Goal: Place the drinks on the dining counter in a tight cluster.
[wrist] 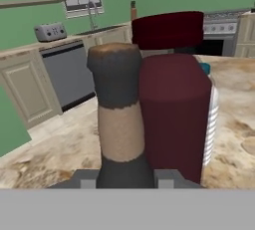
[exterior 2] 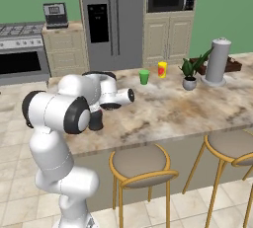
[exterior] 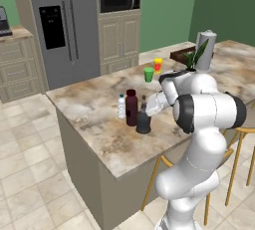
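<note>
The gripper (exterior: 148,108) is level with the squat black bottle (exterior: 143,122) on the dining counter (exterior: 94,139). From the hand camera, the black bottle's thin neck (wrist: 119,119) rises directly ahead, between the two finger tips (wrist: 167,178) at the bottom of the view. Whether the fingers press on the bottle or stand clear of it cannot be told.

The maroon bottle (exterior: 131,107) stands upright just beyond the black bottle and appears to touch it. The clear water bottle (exterior: 121,106) stands just beside the maroon bottle on its far side, its blue cap (wrist: 204,68) showing past the maroon body.

A green cup (exterior: 149,74) and a yellow-and-red cup (exterior: 158,64) stand well apart from the gripper, further along the counter.
</note>
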Robot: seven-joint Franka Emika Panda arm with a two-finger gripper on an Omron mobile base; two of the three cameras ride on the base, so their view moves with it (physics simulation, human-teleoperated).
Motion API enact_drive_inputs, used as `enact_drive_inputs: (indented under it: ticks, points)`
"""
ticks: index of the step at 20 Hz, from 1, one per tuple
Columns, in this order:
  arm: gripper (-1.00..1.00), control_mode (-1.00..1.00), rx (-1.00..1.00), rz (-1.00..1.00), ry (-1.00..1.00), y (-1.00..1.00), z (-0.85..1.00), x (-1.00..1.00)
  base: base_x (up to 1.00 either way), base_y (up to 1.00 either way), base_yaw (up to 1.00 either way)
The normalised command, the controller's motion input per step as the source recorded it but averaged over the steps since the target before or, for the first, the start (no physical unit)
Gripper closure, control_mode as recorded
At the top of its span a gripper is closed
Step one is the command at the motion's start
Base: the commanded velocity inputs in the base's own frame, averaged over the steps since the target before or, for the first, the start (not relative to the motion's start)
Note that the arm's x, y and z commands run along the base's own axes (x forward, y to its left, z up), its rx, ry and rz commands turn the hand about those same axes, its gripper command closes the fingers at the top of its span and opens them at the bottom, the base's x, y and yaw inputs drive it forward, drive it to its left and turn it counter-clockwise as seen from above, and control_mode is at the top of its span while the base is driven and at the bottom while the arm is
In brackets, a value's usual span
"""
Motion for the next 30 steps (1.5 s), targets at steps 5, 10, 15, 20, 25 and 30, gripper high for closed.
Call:
enact_drive_inputs:
  ticks: [5,10,15,20,25,30]
  points:
    - [1.00,-1.00,0.00,0.00,0.00,-0.02,-0.03,-0.15,0.00,0.00,0.00]
    - [1.00,-1.00,0.00,0.00,0.00,-0.06,-0.08,-0.13,0.00,0.00,0.00]
    - [1.00,-1.00,0.00,0.00,0.00,-0.05,-0.16,-0.08,0.00,0.00,0.00]
    - [1.00,-1.00,0.00,0.00,0.00,-0.01,-0.14,0.00,0.00,0.00,0.00]
    - [1.00,-1.00,0.00,0.00,0.00,0.00,-0.09,0.00,0.00,0.00,0.00]
    - [-1.00,-1.00,0.00,0.00,0.00,0.00,0.00,0.00,0.00,0.00,0.00]
